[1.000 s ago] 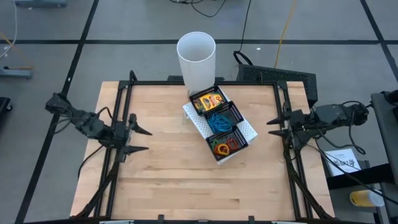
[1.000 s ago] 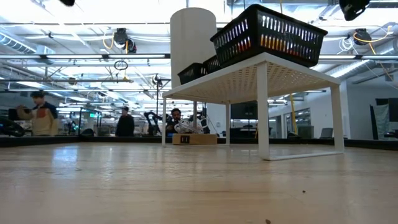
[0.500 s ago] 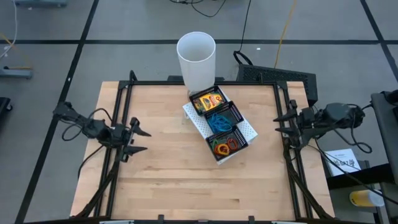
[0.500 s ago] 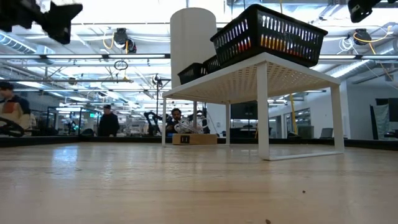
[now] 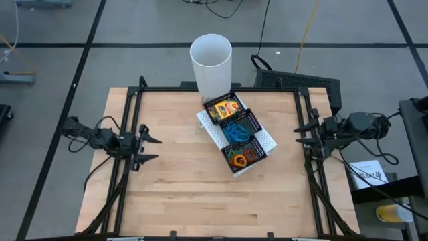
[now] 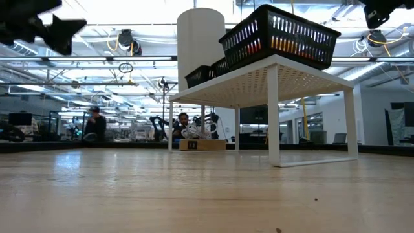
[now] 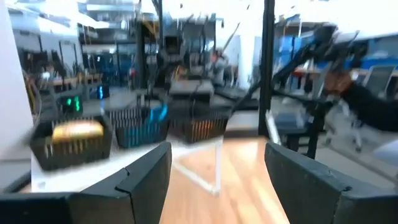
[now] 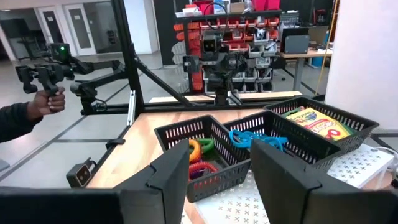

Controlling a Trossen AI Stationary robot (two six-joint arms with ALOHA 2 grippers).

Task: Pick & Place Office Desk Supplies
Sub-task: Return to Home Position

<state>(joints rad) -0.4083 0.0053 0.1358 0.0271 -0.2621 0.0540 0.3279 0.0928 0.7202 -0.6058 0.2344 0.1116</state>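
The black mesh tray (image 5: 238, 134) sits on a white perforated riser (image 6: 272, 74). Yellow-and-green crayon boxes (image 5: 225, 108) lie in its far compartment, blue loops (image 5: 235, 129) in the middle one, and red and orange loops (image 5: 241, 157) in the near one. In the right wrist view the same contents show as crayon boxes (image 8: 317, 121), blue loops (image 8: 258, 138) and red and orange loops (image 8: 198, 158). My left gripper (image 5: 152, 149) hangs open over the table's left side, away from the tray. My right gripper (image 5: 299, 134) hangs open at the table's right edge. Both are empty.
A tall white cup (image 5: 211, 61) stands just behind the tray at the far edge. Black frame rails (image 5: 130, 120) run along the table's left and right sides. Bare wood lies in front of the riser. A person's hand (image 8: 34, 106) holds a device beyond the table.
My left gripper has come down lower, entering the low view at the top left, and its arm has drawn back toward the table's left edge. My right gripper has pulled back a little toward the right edge. The tray and its contents have stayed put.
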